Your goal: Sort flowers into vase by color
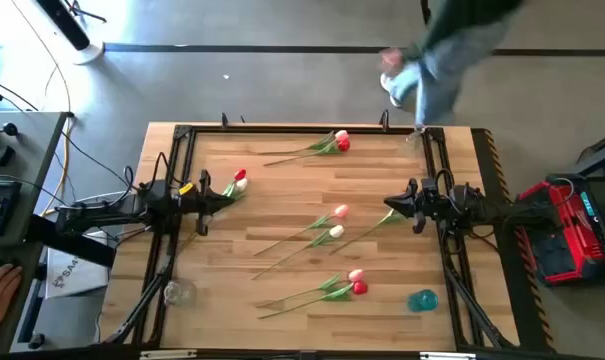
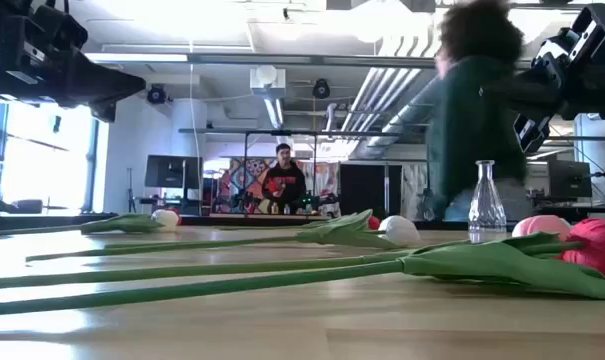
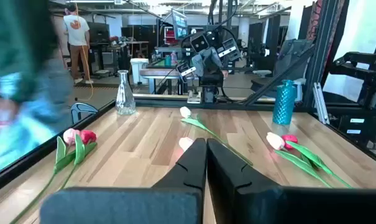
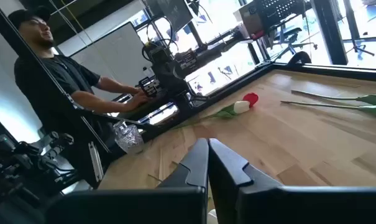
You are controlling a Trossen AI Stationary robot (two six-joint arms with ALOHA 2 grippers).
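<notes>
Your left gripper [image 1: 225, 193] hangs over the table's left side with its fingers pressed together and nothing between them. Your right gripper [image 1: 390, 203] mirrors it over the right side, pinched closed and empty too.

The flowers [image 1: 322, 228] lie flat across the wooden table [image 1: 282, 180], nearly all slanted the same way: heads toward the far right, stems trailing toward the near left. A red-and-white pair [image 1: 239, 180] sits just beside your left gripper. A pink-and-red pair [image 1: 339, 141] lies near the far edge, a pink one and a cream one side by side at the centre, and another pink-and-red pair [image 1: 355, 282] toward the near edge.

A clear vase [image 1: 412, 139] stands at the far right corner, a blue vase [image 1: 422, 300] at the near right, and another clear vase [image 1: 177, 292] at the near left. A person [image 1: 452, 50] passes beyond the far edge.
</notes>
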